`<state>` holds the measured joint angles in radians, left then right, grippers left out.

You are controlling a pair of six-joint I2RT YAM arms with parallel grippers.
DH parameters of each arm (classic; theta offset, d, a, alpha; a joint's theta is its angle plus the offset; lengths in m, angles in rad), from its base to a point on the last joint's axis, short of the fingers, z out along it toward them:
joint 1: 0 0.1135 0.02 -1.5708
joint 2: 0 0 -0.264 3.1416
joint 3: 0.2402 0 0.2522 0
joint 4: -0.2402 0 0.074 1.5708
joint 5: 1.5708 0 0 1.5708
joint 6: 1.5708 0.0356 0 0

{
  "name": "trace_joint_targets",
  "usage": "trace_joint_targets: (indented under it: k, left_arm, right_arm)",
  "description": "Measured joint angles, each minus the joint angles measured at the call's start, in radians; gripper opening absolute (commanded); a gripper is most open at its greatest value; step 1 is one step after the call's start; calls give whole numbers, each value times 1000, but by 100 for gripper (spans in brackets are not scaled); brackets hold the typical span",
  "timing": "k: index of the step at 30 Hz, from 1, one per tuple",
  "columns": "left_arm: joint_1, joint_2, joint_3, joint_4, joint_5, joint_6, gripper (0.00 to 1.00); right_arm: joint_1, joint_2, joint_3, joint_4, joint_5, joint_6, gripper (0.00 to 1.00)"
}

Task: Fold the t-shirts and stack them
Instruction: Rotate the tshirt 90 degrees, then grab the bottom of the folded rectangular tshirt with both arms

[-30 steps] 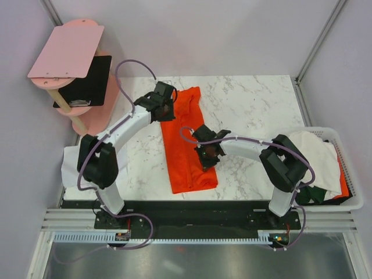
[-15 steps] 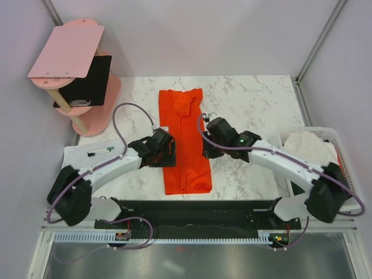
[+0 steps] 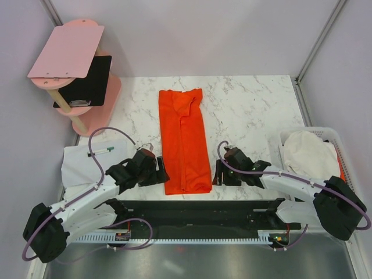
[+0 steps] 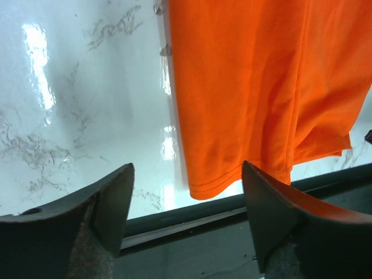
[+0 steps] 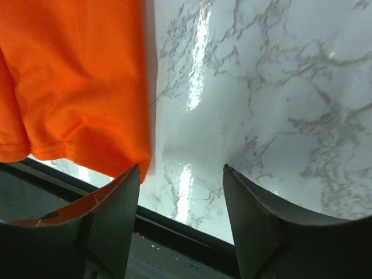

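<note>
While the orange-red t-shirt [image 3: 185, 142] lies flat on the marble table [image 3: 256, 104] as a long narrow strip, collar end far and hem at the near edge, other things sit well off to the sides. At the far left a stand holds pink boards [image 3: 67, 49] and a black panel [image 3: 87, 78]. Nearer on the left lies a white sheet [image 3: 78, 165] with a pen [image 3: 100, 152] on it. At the right edge a white basket [image 3: 347, 152] holds a bunched white t-shirt [image 3: 311, 154], with a sliver of orange-red at its rim that is too small to identify.

Both arms reach low and forward along the near edge, elbows out, wrists turned inward toward the strip. The left gripper [image 3: 159, 173] sits just beside the hem's left corner, its jaws spread apart and gripping nothing; its wrist camera shows that corner between its fingers [image 4: 110, 192]. The right gripper [image 3: 217, 173] sits near the hem's right corner, likewise spread wide and empty, with bare marble between its fingers [image 5: 116, 197].

Counted: two arms, one shirt on the table, one white shirt in the basket, one pen, one black panel.
</note>
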<state>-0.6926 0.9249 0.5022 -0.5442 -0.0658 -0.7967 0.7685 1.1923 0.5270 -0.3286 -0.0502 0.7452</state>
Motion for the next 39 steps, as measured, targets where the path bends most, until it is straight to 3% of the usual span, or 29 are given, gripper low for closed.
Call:
trace_joint_targets:
  k: [7, 17, 20, 21, 23, 24, 26, 27, 33, 39]
  left_arm:
    - [0, -47, -72, 5, 53, -53, 69]
    - [-7, -46, -129, 27, 119, -100, 77]
    - [-19, -14, -126, 57, 131, -112, 68]
    - [-23, 0, -124, 65, 135, -116, 60]
    - [-29, 31, -117, 81, 146, -125, 50]
    - [-34, 51, -115, 89, 151, -130, 38]
    - [-40, 87, -109, 108, 158, -138, 22]
    - [-44, 103, -109, 113, 160, -140, 4]
    - [-62, 128, -94, 114, 168, -145, 2]
    - [-67, 89, -4, 16, 124, -141, 2]
  right_arm:
    - [0, -13, -93, 190, -92, 127, 67]
    - [5, 34, -146, 372, -187, 245, 66]
    - [18, 51, -146, 393, -205, 264, 65]
    - [21, 56, -146, 397, -209, 269, 63]
    - [26, 64, -146, 403, -216, 276, 51]
    - [29, 69, -146, 404, -216, 277, 45]
    - [34, 90, -146, 405, -219, 285, 17]
    - [36, 98, -146, 407, -223, 282, 0]
    - [45, 125, -146, 408, -230, 298, 0]
    - [48, 25, -97, 296, -198, 257, 0]
